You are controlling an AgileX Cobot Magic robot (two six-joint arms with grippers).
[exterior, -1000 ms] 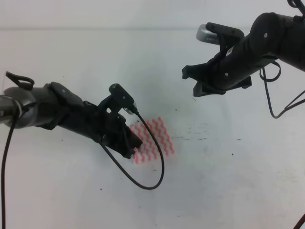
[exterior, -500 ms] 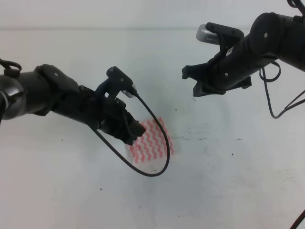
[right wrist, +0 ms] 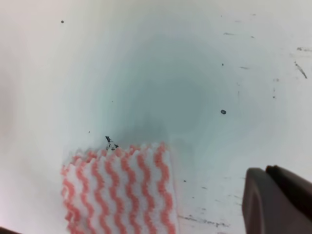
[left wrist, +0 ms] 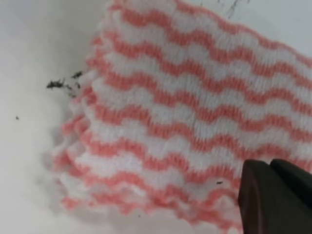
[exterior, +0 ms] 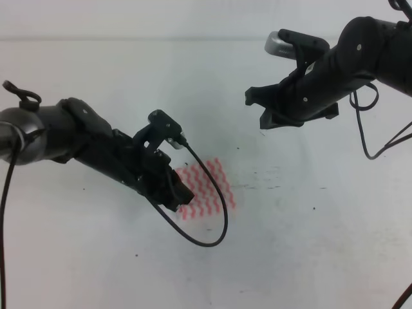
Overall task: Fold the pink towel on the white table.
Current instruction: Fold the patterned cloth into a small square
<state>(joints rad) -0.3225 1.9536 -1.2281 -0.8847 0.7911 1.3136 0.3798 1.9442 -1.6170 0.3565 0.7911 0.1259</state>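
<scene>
The pink towel (exterior: pixel 212 183) lies folded into a small stack on the white table (exterior: pixel 309 257); its wavy pink and white layers fill the left wrist view (left wrist: pixel 185 112). My left gripper (exterior: pixel 180 196) sits low over the towel's left edge. Its dark fingers (left wrist: pixel 275 197) show pressed together at the towel's near corner, and the cloth lies flat beneath them. My right gripper (exterior: pixel 255 109) hangs high above the table at the upper right, far from the towel (right wrist: pixel 119 190), with its fingers (right wrist: pixel 278 200) together and nothing in them.
A black cable loop (exterior: pixel 222 215) from the left arm drapes across the towel and the table in front of it. Dark specks and scuffs (exterior: pixel 270 177) mark the tabletop right of the towel. The table's far edge (exterior: pixel 161 40) runs along the top.
The left gripper rose and drew back half a second ago, showing more of the towel's near side. It has come back down over the towel's left edge. The right arm has not moved.
</scene>
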